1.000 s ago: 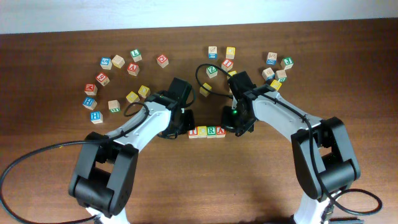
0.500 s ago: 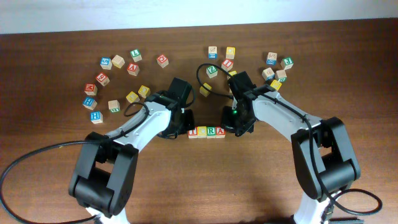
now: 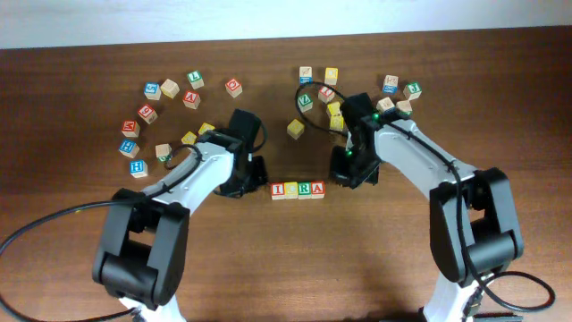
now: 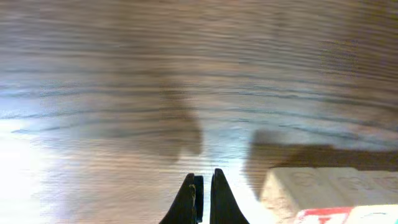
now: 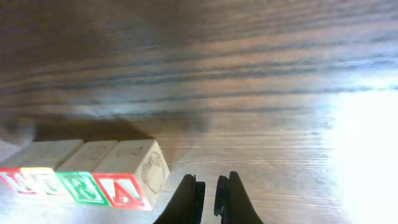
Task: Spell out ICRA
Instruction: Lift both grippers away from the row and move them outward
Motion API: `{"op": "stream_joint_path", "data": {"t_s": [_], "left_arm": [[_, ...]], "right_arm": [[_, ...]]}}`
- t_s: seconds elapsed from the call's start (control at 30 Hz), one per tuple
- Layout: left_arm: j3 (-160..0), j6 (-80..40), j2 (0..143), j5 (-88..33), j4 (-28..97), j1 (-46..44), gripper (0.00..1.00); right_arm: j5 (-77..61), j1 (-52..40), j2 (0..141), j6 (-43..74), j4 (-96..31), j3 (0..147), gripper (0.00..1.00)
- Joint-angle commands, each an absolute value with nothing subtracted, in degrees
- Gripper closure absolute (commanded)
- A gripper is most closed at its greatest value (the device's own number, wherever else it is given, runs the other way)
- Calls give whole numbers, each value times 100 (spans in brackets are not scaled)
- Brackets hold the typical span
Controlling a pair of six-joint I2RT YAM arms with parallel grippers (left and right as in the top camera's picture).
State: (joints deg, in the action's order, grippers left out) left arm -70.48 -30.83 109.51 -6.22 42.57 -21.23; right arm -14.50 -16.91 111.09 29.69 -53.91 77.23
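1. Spanning every view, a wooden table (image 3: 375, 259) was seen.
2. Loose letter blocks (image 3: 170, 88) were scattered along the far side, well apart from the word.
3. A row of four touching blocks (image 3: 298, 189) was laid at the centre, ending in R and A; its second letter could not be read.
4. The left gripper (image 4: 204, 199) was held just left of the row, fingers nearly closed on nothing.
5. The right gripper (image 5: 209, 196) was held beside the A block (image 5: 134, 177), likewise pinched almost together and empty.
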Motion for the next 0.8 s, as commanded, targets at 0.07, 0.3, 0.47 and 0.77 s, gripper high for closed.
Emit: {"op": "stream_joint_path", "data": {"t_s": [0.07,0.3,0.47,0.77], "left_arm": [[-7153,-2985,10012,-36,4716,-1704,100],[-7153,-2985,9144,148,5146,-1293,40],[-7153,-2987,9113,130,5240,-1240,1],[-7153,-2982,9113,132,5378,-1245,1]], "right_arm": [[-1260,-1680,11006,2716,-5911,8189,96],[-843,-1680,9896,2571,-6541,8359,96],[-495,-1686,8394,2405,-7105,8357,96],[-261,-2093,7797,2401,-7721,8239,96]]}}
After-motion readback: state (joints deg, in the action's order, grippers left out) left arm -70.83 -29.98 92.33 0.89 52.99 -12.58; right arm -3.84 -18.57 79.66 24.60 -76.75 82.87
